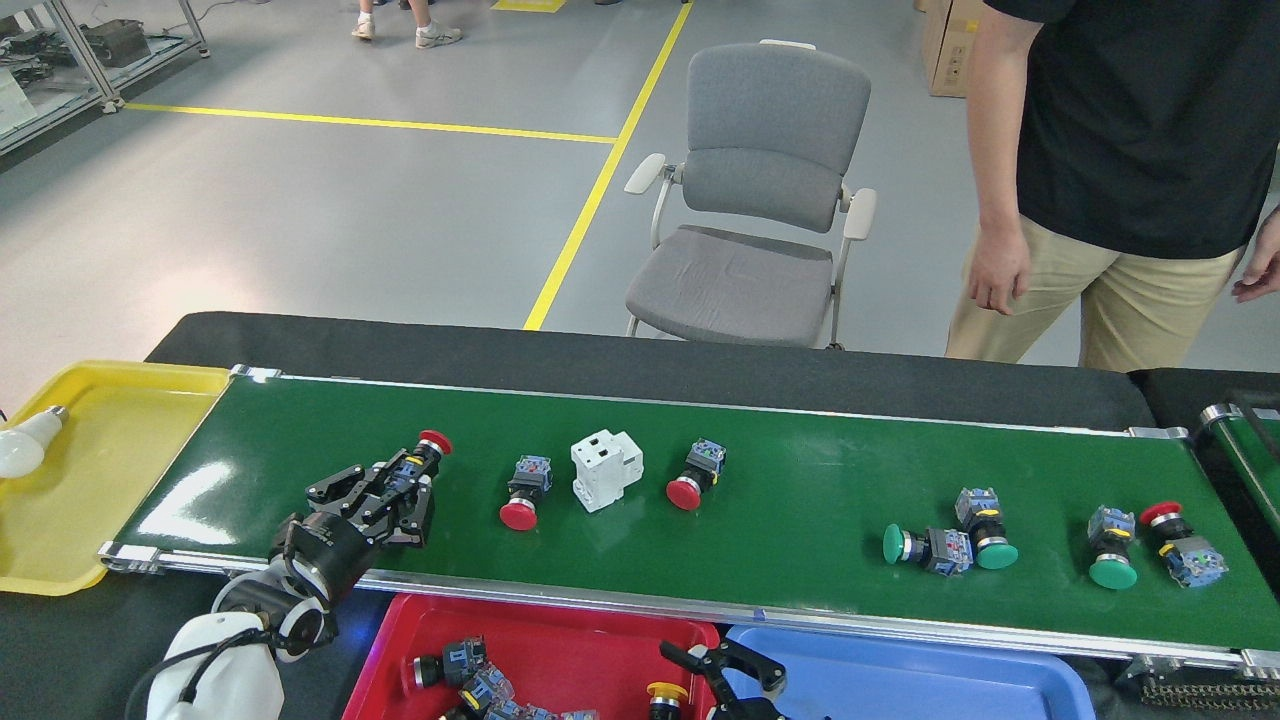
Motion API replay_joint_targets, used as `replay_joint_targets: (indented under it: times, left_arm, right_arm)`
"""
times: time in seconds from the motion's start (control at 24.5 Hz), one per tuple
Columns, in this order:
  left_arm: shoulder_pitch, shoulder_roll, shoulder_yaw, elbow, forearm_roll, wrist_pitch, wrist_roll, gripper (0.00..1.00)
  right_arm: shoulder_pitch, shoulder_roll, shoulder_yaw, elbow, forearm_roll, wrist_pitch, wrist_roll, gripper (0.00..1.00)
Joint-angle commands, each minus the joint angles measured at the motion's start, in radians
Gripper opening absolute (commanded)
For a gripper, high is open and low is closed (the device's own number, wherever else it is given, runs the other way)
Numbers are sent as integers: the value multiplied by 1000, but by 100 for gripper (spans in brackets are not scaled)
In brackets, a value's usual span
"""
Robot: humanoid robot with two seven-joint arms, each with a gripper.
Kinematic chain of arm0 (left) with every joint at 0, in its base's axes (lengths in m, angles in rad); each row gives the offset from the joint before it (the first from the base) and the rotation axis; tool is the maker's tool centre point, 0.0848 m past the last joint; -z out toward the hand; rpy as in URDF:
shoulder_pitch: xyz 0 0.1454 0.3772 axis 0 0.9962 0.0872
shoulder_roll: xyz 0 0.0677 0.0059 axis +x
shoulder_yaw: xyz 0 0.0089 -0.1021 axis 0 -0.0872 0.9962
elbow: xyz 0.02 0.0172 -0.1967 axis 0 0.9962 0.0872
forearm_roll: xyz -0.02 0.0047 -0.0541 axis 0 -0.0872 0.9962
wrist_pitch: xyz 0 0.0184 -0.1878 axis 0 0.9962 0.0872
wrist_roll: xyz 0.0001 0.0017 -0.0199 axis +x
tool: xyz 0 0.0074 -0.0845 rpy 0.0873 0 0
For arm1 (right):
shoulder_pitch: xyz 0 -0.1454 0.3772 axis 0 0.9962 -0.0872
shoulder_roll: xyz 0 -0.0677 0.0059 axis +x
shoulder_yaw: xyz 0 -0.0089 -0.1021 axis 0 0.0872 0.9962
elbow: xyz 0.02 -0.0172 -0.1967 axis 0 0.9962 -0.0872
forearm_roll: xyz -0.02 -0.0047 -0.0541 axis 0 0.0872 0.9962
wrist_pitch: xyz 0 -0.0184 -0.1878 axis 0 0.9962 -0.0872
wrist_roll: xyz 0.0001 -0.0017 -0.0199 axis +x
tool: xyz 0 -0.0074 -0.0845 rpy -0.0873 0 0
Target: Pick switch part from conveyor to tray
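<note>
Left claw (pixel 385 497) closing on a red-capped switch (pixel 412 465), right claw (pixel 728 668) gaping empty over the tray (pixel 400 650).

black surface (pixel 640 365) carrying a conveyor and three trays

the glossy green conveyor (pixel 780 500) runs left to right across the surface; a yellow tray (pixel 120 440) holding a white bulb (pixel 25 443) sits at its left end, a red tray (pixel 560 655) and a blue tray (pixel 900 680) lie side by side along its near edge, and a second, narrower green belt (pixel 1250 445) slants at the far right.
</note>
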Motion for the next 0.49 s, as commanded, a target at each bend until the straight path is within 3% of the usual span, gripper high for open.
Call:
replay_joint_targets:
  times: [0.0,0.08,0.12,0.16,0.2,0.24,0.33,0.45]
  left_arm:
    - [63,11,20,-171,8,-116,-16,4]
    - [184,1,37,-315,7,-203,-32,11]
    - [248,-5,44,-373,-1,-236,-36,26]
    - [270,-13,49,-383,-7,-236,-38,44]
    - [293,-36,52,-384,-18,-236,-41,76]
    - [310,-65,52,-384,-32,-236,-41,99]
    - [336,-98,52,-384,-44,-236,-41,100]
    - [337,-108,58,-384,-47,-236,-39,100]
  right_arm:
    - [38,28,-88,-33,-19,154,-19,97]
    - [58,48,-178,-31,-30,256,-86,97]
    - [83,50,-253,-31,-31,301,-146,97]
    - [104,53,-281,-31,-33,316,-171,97]
    - [136,56,-315,-31,-39,330,-200,97]
    - [162,62,-344,-31,-46,345,-240,97]
    - [196,67,-387,-22,-68,391,-290,97]
    - [215,68,-395,-28,-92,450,-253,97]
